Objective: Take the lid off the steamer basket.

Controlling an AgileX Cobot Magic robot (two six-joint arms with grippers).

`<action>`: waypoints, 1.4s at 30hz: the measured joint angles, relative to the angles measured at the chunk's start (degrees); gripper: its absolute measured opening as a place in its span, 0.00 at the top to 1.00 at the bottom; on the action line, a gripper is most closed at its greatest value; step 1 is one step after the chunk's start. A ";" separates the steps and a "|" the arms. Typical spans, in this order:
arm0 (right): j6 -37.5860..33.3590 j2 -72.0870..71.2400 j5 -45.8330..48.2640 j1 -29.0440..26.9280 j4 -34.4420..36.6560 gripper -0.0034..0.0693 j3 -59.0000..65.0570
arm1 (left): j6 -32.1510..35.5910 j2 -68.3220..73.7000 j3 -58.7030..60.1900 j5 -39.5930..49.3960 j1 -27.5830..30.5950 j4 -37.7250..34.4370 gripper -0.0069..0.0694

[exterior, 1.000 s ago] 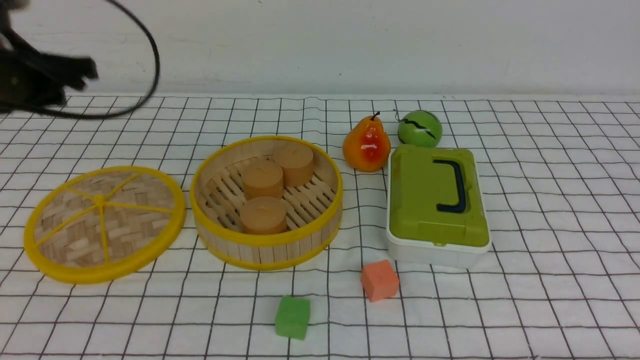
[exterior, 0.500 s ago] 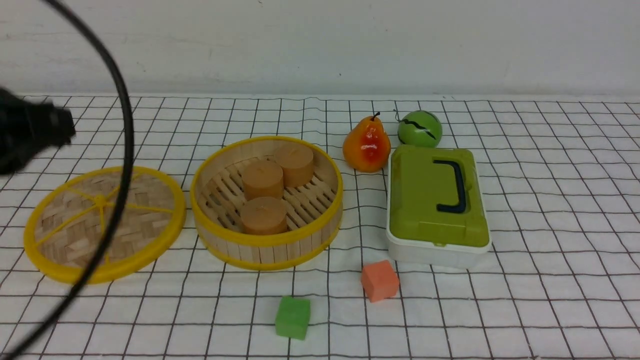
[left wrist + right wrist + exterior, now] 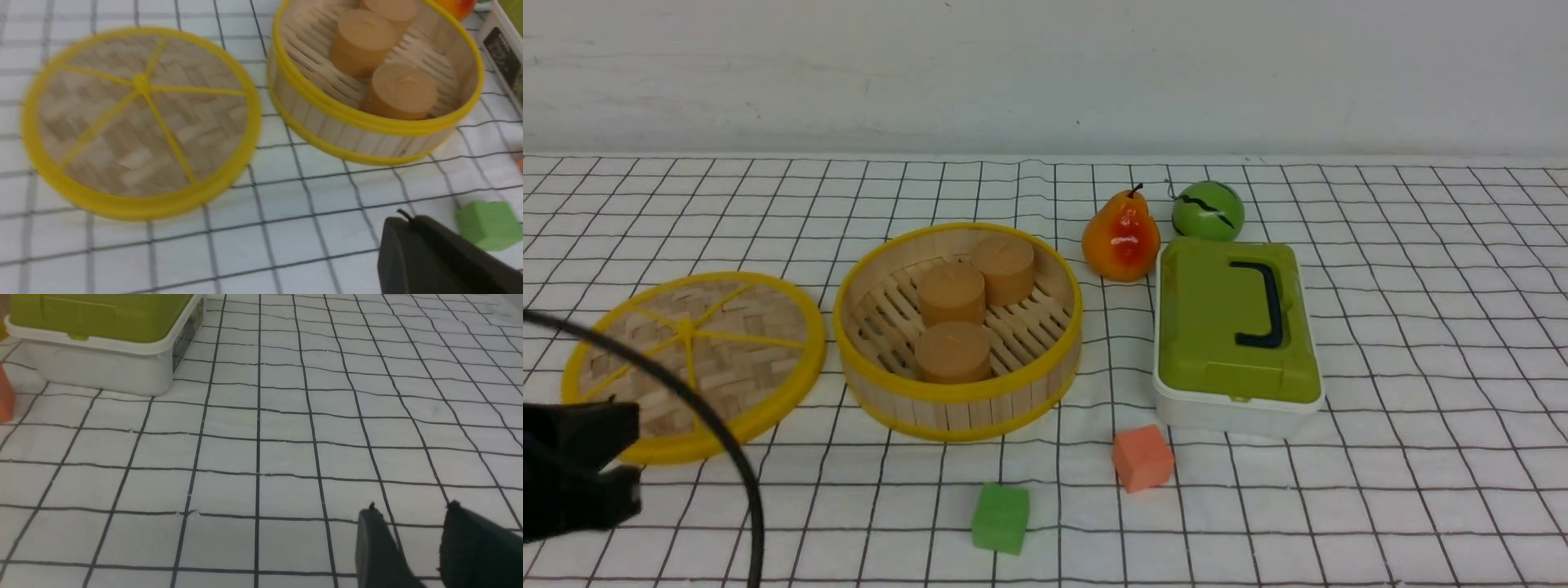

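The lid (image 3: pixel 694 363), a flat woven disc with a yellow rim and spokes, lies flat on the cloth just left of the steamer basket (image 3: pixel 956 392). The basket is uncovered and holds three tan cylinders. Both also show in the left wrist view, the lid (image 3: pixel 139 122) apart from the basket (image 3: pixel 367 126). My left gripper (image 3: pixel 625 461) is raised at the near left, in front of the lid and not touching it. In its wrist view the left gripper (image 3: pixel 406 218) has its jaws together and holds nothing. My right gripper (image 3: pixel 410 510) is open and empty over bare cloth.
A white box with a green lid (image 3: pixel 1233 327) stands right of the basket, with a pear (image 3: pixel 1121 237) and a green ball (image 3: pixel 1209 210) behind it. An orange cube (image 3: pixel 1143 457) and a green cube (image 3: pixel 1001 517) lie near the front. A black cable (image 3: pixel 719 441) arcs over the lid's near edge.
My left arm has swung from the far upper left down to the near left, in front of the lid. The lid and the basket have not moved.
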 joint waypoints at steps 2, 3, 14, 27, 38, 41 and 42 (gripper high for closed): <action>0.00 0.00 0.00 0.00 0.00 0.62 0.00 | 0.03 -4.04 2.51 -2.38 0.00 2.21 0.93; 0.00 0.00 0.00 0.00 0.00 0.62 0.00 | 0.08 -8.92 4.96 -5.61 0.00 3.67 0.93; 0.00 0.00 0.00 0.00 0.00 0.62 0.00 | -2.16 -31.89 28.22 -24.09 0.00 3.19 0.93; 0.00 0.00 0.00 0.00 0.00 0.62 0.00 | -29.25 -39.01 30.06 -2.52 -0.16 22.06 0.93; 0.00 0.00 0.00 0.00 0.00 0.62 0.00 | -19.48 -39.01 30.06 -1.95 -0.22 14.30 0.93; 0.00 0.00 0.00 0.00 0.00 0.62 0.00 | -19.20 -39.01 30.06 -1.95 -0.22 14.16 0.93; 0.00 0.00 0.00 0.00 0.00 0.62 0.00 | -19.20 -39.01 30.06 -1.95 -0.22 14.08 0.93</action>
